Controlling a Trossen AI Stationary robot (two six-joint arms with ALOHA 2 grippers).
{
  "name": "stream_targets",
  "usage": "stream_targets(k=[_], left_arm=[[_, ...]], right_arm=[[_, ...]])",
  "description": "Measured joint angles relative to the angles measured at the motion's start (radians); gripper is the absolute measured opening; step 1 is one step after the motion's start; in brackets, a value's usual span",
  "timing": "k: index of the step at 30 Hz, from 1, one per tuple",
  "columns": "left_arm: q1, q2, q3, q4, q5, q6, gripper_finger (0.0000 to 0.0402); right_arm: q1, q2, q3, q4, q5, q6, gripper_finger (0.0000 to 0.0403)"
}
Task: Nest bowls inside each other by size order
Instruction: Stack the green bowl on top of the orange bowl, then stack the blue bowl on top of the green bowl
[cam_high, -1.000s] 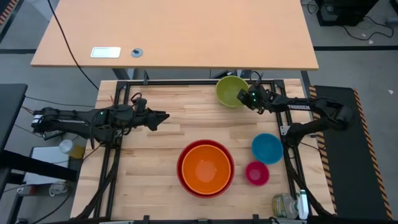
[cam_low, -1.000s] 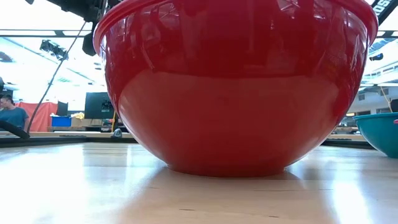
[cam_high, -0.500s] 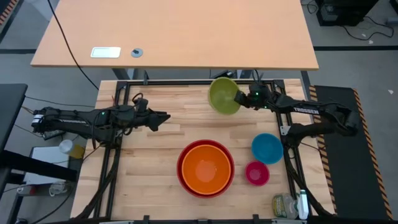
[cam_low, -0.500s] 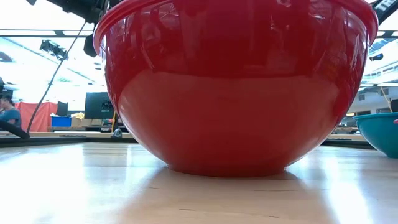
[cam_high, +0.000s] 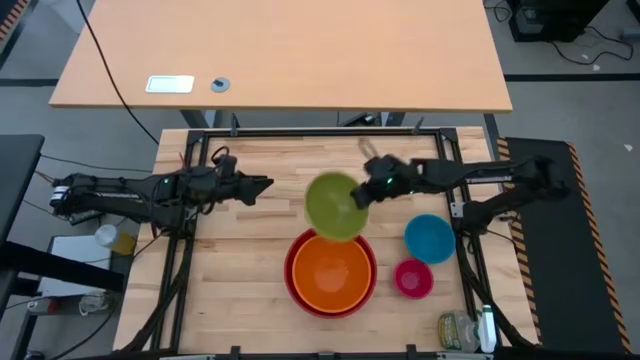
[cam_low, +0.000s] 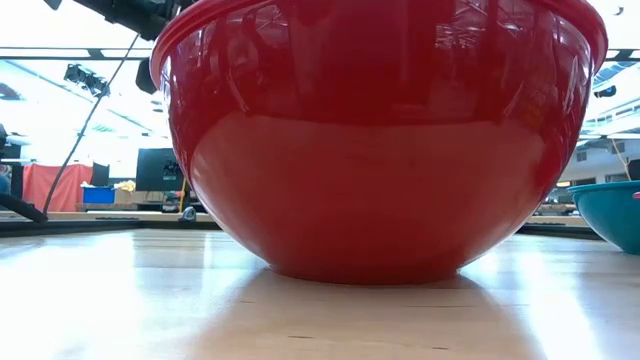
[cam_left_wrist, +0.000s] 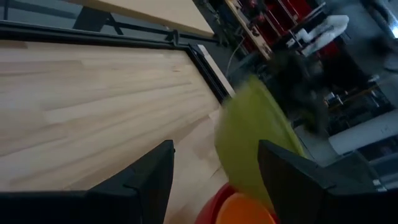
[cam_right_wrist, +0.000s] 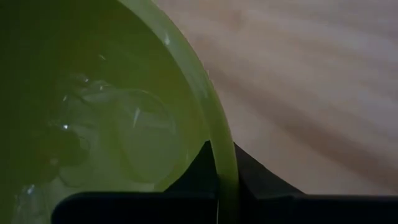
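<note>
The orange bowl (cam_high: 331, 273) sits inside the red bowl (cam_high: 296, 287) at the table's near middle; the red bowl (cam_low: 380, 140) fills the low view. My right gripper (cam_high: 368, 192) is shut on the lime green bowl (cam_high: 334, 207), carried above the table just beyond the red bowl. The blue bowl (cam_high: 430, 238) and the magenta bowl (cam_high: 413, 278) rest on the table at the right. My left gripper (cam_high: 266, 184) is open and empty at the left, its fingers (cam_left_wrist: 149, 180) apart. My right gripper pinches the green bowl's rim (cam_right_wrist: 222, 163) on the bowl's right side, one finger inside the bowl and one outside. The fingers come from the table's right. The bowl is lifted clear of the table and tilted.
A black frame (cam_high: 300, 133) runs around the wooden table top. A light desk (cam_high: 280, 60) with a white card and a small round thing stands beyond the far edge. A plastic bottle (cam_high: 458, 331) lies at the near right corner.
My right gripper has carried the green bowl from the table's far right toward the left and near side, up off the table, until it hangs tilted just beyond the red and orange bowls. The bowl shows blurred.
</note>
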Motion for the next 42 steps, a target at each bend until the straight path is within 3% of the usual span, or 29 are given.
stream_targets(k=[6,14,17,21,25,35,42], left_arm=[[0.019,0.000,0.000,0.005,0.069,0.000,0.0233],[0.019,0.000,0.000,0.019,0.096,-0.003,0.0233],[0.019,0.000,0.000,0.037,0.096,-0.002,0.0233],[0.016,0.000,0.000,0.048,0.099,-0.001,0.0233],[0.010,0.000,0.000,0.047,0.099,0.002,0.0233],[0.010,0.000,0.000,0.047,0.117,0.008,0.0233],[0.010,0.000,0.000,0.048,0.118,0.008,0.0233]], right_arm=[[0.167,0.180,0.209,-0.197,-0.004,-0.084,0.0018],[0.315,0.398,0.483,-0.445,0.115,-0.205,0.0018],[0.344,0.466,0.543,-0.503,0.148,-0.241,0.0019],[0.360,0.523,0.565,-0.506,0.106,-0.268,0.0034],[0.361,0.545,0.566,-0.520,0.036,-0.269,0.0073],[0.335,0.477,0.566,-0.572,0.014,-0.236,0.0201],[0.342,0.425,0.566,-0.646,0.066,-0.239,0.0227]])
